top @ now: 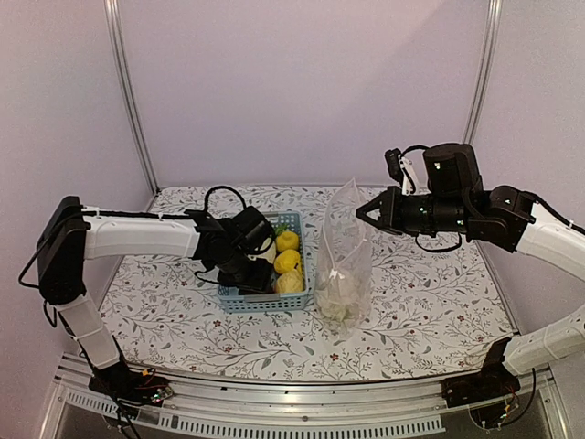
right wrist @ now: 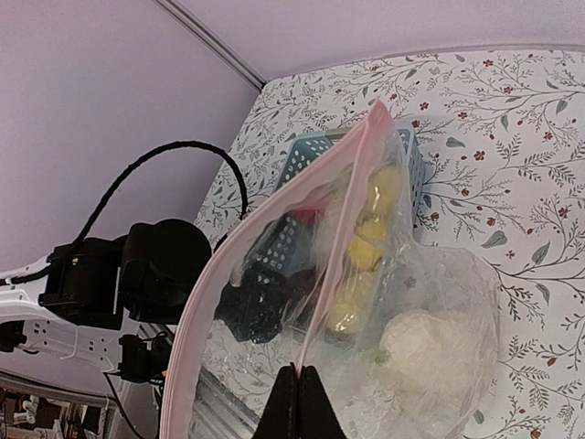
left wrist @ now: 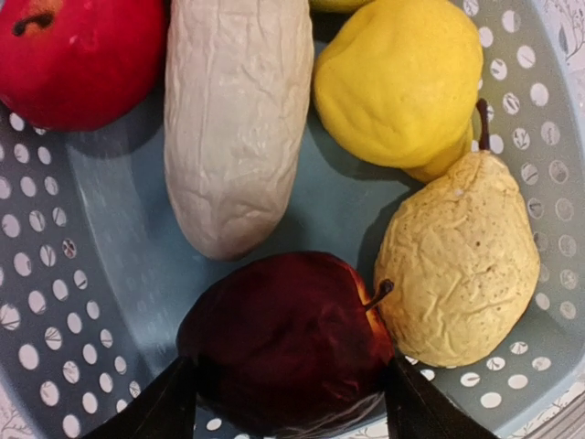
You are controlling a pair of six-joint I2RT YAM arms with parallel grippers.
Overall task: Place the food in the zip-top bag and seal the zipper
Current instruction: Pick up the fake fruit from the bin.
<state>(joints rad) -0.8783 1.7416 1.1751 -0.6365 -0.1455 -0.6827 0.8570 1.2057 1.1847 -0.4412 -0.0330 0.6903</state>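
Left gripper (left wrist: 291, 366): mine. Its fingers (left wrist: 164, 402) are set either side of the dark fruit (left wrist: 283, 320), low in the basket (left wrist: 55, 302). Whether they press it yet I cannot tell.

Dark fruit: round, stemmed, touching the pale pear (left wrist: 462, 265) on one flank. To take it well, I would close squarely across the widest part, clear of the stem. Then I would lift straight up so the pear is not dragged.

Neighbours: white radish (left wrist: 238, 119) just beyond, yellow lemon (left wrist: 398, 82), red apple along the left side.

Right gripper (right wrist: 299, 398): mine, clamped tight on one lip of the bag (right wrist: 430, 302), holding it upright beside the basket.

Bag: mouth gaping, zipper (right wrist: 343, 210) unsealed, one white piece (right wrist: 425, 343) at the bottom. I judge the drop should go down through the gap, not against the lip.

Table (top: 430, 311): floral, bearing both.
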